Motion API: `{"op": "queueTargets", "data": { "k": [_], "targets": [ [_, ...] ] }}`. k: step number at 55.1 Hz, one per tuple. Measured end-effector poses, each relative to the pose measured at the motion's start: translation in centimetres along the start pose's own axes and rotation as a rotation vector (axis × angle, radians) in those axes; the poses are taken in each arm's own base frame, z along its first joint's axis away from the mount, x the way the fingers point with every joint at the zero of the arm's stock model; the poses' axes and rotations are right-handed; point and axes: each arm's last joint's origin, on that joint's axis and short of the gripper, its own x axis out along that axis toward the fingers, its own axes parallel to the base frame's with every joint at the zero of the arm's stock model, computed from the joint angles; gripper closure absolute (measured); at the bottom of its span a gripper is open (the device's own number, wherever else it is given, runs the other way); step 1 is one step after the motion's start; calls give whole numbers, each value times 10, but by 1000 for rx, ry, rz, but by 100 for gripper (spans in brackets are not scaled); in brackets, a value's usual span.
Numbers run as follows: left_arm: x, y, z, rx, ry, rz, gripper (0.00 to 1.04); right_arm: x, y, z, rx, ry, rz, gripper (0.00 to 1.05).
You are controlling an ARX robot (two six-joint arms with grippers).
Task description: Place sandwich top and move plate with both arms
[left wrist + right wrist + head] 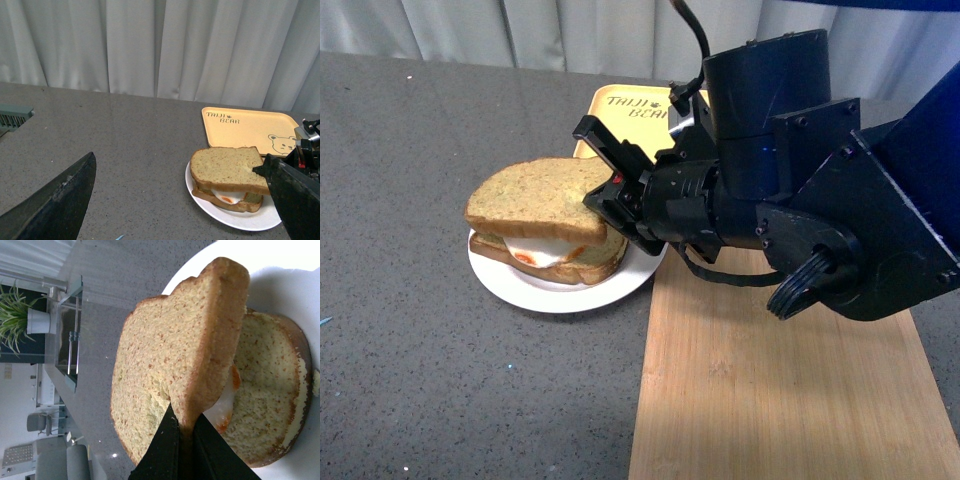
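- The left hand point(175, 165) is spread wide with nothing in it. It is held high over the grey worktop point(410, 330), off to the left of the food and well apart from it. I'd keep it parked there until the bread is down.
- The plate point(520, 290) sits on the worktop just left of the wooden board point(770, 400). On it is the lower slice point(588, 266) with the fried egg point(545, 252).
- The sandwich top point(535, 198) is over the egg but not flat. From the right wrist view the pinched edge rides higher than the far one. It also looks nudged a bit left of the slice under it.
- The right hand point(605, 185) is clamped narrow on that slice's right-hand crust.
- If it were me, I'd shift the slice a touch right to square the crusts. Then I'd lower the held edge until it rests and only then let go.
- Pull straight back toward the board afterwards. Dragging sideways could slide the slice off the slippery egg.
- The yellow bear tray point(620, 105) behind is close, so there isn't much room back there.
- Once it's flat, I'd guess each hand takes one rim.
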Motion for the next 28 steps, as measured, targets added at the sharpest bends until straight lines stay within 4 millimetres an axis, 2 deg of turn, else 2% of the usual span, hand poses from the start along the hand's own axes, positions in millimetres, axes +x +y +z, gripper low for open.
{"op": "queueTargets", "data": {
  "k": [4, 8, 13, 18, 28],
  "targets": [
    [0, 0, 0, 0, 0, 0, 7, 1, -2, -2, -5, 8, -3, 101],
    [0, 0, 0, 0, 0, 0, 7, -3, -5, -3, -22, 3, -24, 85],
    [0, 0, 0, 0, 0, 0, 7, -26, -10, 0, -63, -57, -73, 61],
    [0, 0, 0, 0, 0, 0, 7, -57, -3, 11, -172, -169, -153, 39],
    [0, 0, 0, 0, 0, 0, 7, -98, 9, 19, -397, -326, -290, 9]
  ]
}}
